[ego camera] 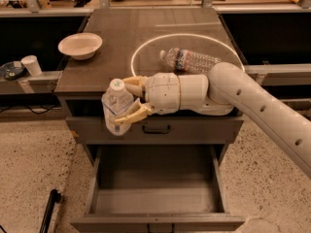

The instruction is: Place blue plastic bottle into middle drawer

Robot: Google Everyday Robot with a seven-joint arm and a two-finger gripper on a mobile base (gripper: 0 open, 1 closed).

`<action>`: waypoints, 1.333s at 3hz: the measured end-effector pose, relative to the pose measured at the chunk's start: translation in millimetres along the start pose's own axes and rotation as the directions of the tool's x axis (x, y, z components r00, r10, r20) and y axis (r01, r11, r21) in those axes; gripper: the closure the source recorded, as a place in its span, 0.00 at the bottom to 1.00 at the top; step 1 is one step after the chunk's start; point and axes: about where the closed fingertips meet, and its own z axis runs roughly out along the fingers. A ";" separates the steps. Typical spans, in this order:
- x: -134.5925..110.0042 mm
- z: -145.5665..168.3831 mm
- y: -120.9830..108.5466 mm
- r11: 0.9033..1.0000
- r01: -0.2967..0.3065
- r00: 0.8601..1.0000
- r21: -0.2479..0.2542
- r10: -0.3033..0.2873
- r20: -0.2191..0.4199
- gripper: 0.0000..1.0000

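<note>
My gripper (130,100) is shut on the blue plastic bottle (115,108), a clear bottle with a white cap held upright. It hangs in front of the cabinet's front left edge, level with the shut upper drawer (155,129). The middle drawer (155,200) is pulled open below, with a plain grey floor and nothing in it. The bottle is above and left of the drawer's opening, over its back left corner.
A ribbed clear bottle with a red-and-blue label (190,60) lies on the cabinet top (112,42) inside a white ring. A cream bowl (80,45) sits at the top's left. A white cup (32,65) stands on a side shelf. A black rod (48,210) lies on the floor at left.
</note>
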 end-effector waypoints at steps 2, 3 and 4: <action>110.7 -99.9 60.2 0.994 -0.094 0.947 0.050 0.104 -0.303 1.00; 111.0 -99.9 60.4 0.994 -0.095 0.947 0.050 0.105 -0.303 1.00; 146.2 -97.3 76.3 0.981 -0.188 0.940 0.046 0.193 -0.280 1.00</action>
